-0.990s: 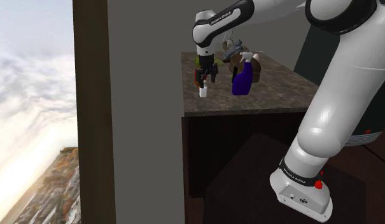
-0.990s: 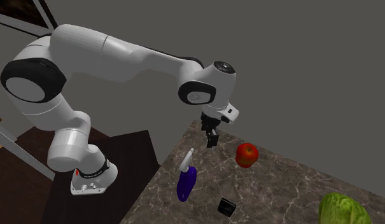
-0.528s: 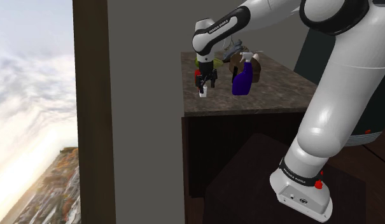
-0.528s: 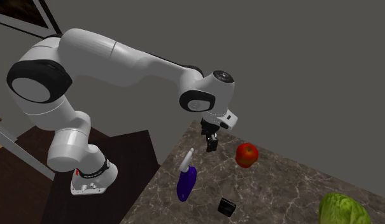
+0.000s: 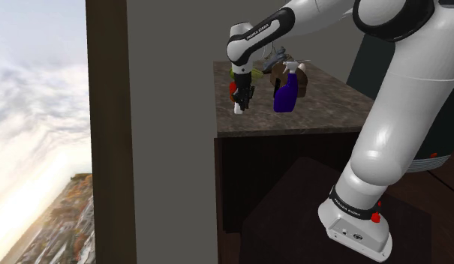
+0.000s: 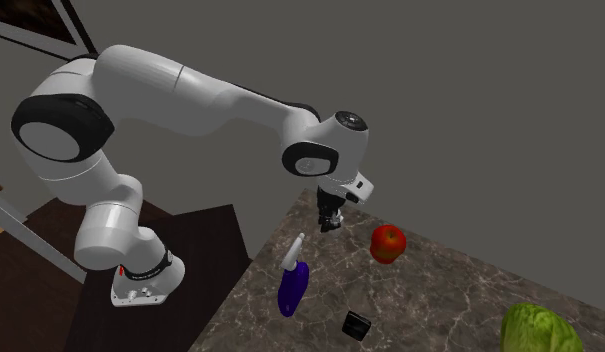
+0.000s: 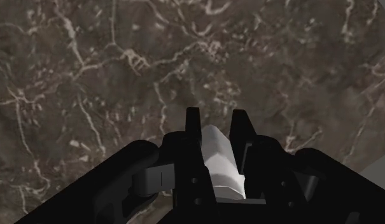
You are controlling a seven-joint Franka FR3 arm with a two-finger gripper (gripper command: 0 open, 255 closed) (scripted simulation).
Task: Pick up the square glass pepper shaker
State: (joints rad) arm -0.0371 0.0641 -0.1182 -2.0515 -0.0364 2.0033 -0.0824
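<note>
A: Gripping anything?

B: Yes. My tool [image 7: 216,123] is pinching the pepper shaker [image 7: 220,159], a plain white, square-sided block, between its black fingers [image 7: 193,130], which are parted only by its width.

A: Where?

B: It is sitting low at the counter [image 7: 89,63], dark brown stone veined pale, near its edge, apart from the purple spray bottle [image 6: 290,286].

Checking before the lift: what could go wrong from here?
The jaws clasp the white pepper shaker; it might slip or twist on lifting.
It stands near the edge of the counter; a dropped shaker could roll off.
The red apple sits close by; a sideways swing might knock it.
</note>
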